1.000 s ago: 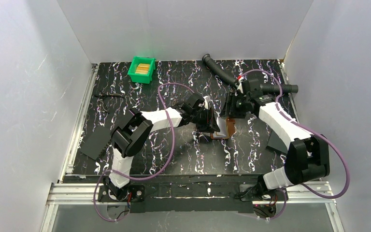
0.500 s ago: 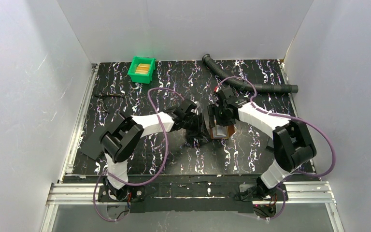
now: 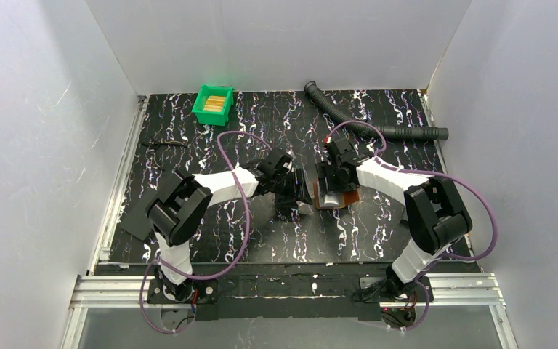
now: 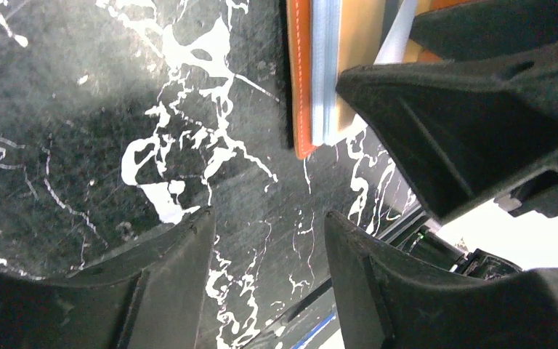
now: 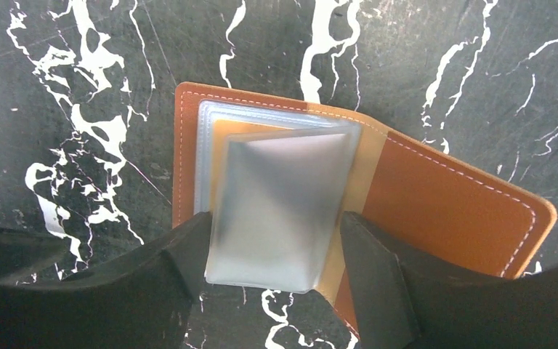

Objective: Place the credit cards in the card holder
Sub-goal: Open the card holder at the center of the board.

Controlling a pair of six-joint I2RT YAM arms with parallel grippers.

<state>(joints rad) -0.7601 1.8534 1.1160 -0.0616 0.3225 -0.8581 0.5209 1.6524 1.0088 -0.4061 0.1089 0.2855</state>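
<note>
Here, stitched leather card holder [image 5: 450, 211], frosted sleeves [image 5: 283, 189], right end effector [image 5: 276, 240] grip unclear, left end effector [image 4: 267, 225] released.

Two robot arms [image 3: 221, 182], one gripper apiece: left gripper [image 4: 265, 240], right gripper [image 5: 276, 233]. One card holder [image 5: 450, 203]. One green bin [image 3: 212, 118]. The credit cards [image 3: 216, 101] in it: one stack, number unreadable. One ribbed black hose [image 3: 414, 133]. One flat black sheet [image 3: 139, 216] plainly showing.

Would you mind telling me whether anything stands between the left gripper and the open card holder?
Nothing visible lies between the left gripper and the near edge of the card holder. However, the right gripper straddles its translucent sleeve, so that side is occupied.
</note>
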